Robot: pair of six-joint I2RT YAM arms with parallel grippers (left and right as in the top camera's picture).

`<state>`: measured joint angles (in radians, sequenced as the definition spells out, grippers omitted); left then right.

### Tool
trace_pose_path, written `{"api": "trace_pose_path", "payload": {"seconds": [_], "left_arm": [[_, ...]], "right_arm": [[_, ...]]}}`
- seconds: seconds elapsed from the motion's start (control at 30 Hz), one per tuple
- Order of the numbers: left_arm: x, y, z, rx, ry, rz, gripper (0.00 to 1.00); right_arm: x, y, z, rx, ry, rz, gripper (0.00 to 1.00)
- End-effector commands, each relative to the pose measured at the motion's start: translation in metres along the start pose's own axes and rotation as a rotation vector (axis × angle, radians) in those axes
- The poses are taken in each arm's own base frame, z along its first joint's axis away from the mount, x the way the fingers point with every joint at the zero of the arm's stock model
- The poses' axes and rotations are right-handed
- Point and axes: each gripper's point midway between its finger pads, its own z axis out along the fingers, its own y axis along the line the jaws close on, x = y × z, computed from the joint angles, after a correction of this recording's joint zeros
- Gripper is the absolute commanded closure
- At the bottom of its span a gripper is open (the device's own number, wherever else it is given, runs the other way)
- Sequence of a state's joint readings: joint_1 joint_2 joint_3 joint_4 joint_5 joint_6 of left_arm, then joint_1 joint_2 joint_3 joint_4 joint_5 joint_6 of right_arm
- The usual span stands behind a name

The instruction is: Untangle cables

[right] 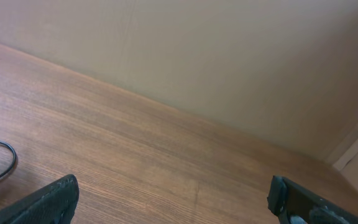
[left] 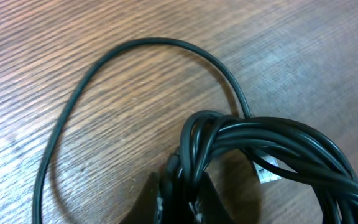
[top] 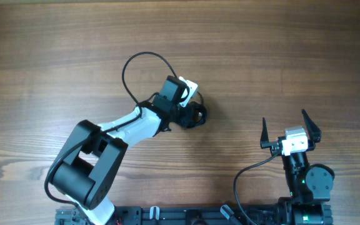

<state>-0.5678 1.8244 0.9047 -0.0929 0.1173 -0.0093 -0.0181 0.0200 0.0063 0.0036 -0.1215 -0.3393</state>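
The cables lie as a small dark tangle at the table's middle, with one thin loop arcing back and left. In the left wrist view the bundle shows several dark strands and a small plug end, with the loose loop on the wood. My left gripper is shut on the bundle's strands; in the overhead view it sits at the tangle. My right gripper is open and empty, far right of the cables, and it also shows in the right wrist view.
The wooden table spreads all round. A thicker black arm cable curves by the right arm's base. A plain wall stands beyond the table's far edge in the right wrist view. A thin cord end lies at that view's left.
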Motion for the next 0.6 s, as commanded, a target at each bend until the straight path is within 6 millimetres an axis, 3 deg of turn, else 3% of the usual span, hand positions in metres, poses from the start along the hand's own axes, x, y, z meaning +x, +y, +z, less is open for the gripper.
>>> {"api": "trace_pose_path", "payload": {"seconds": [0.0,0.1,0.17,0.2,0.23,0.27,0.3,0.4,0.43,0.5,0.53,0.57], "left_arm": [[0.000,0.030,-0.008,-0.186,-0.021,-0.187,0.96],[-0.009,0.041,-0.027,-0.257,-0.084,-0.401,0.96],[-0.004,0.043,-0.045,-0.274,-0.112,-0.719,0.96],[0.000,0.043,-0.050,-0.276,-0.113,-0.834,0.86],[0.005,0.040,-0.054,-0.274,-0.105,-0.952,0.46],[0.007,0.036,-0.054,-0.258,-0.091,-0.984,0.17],[0.008,0.031,-0.053,-0.234,-0.073,-0.981,0.00],[0.010,0.030,-0.052,-0.233,-0.046,-0.871,0.00],[0.009,0.030,-0.052,-0.232,-0.033,-0.693,0.00],[0.000,0.030,-0.051,-0.224,-0.036,-0.431,0.15],[-0.001,0.031,-0.049,-0.224,-0.030,-0.349,0.20],[0.001,0.032,-0.046,-0.229,-0.018,-0.298,0.32]], "right_arm": [[-0.001,-0.004,-0.001,0.025,-0.002,-0.010,0.00],[-0.001,-0.004,-0.001,0.025,-0.002,-0.010,0.00],[-0.001,-0.004,-0.001,0.025,-0.002,-0.010,0.00],[-0.001,-0.004,-0.001,0.025,-0.002,-0.010,0.00],[-0.001,-0.004,-0.001,0.025,-0.002,-0.010,0.00],[-0.001,-0.004,-0.001,0.025,-0.002,-0.010,0.00],[-0.001,-0.004,-0.001,0.025,-0.002,-0.009,0.00],[-0.001,-0.004,-0.001,0.025,-0.002,-0.010,0.00],[-0.001,-0.004,-0.001,0.025,-0.002,-0.009,0.00],[-0.001,-0.004,-0.001,0.025,-0.002,-0.010,0.00],[-0.001,-0.004,-0.001,0.025,-0.002,-0.010,0.00],[-0.001,-0.004,-0.001,0.025,-0.002,-0.010,0.00]]}}
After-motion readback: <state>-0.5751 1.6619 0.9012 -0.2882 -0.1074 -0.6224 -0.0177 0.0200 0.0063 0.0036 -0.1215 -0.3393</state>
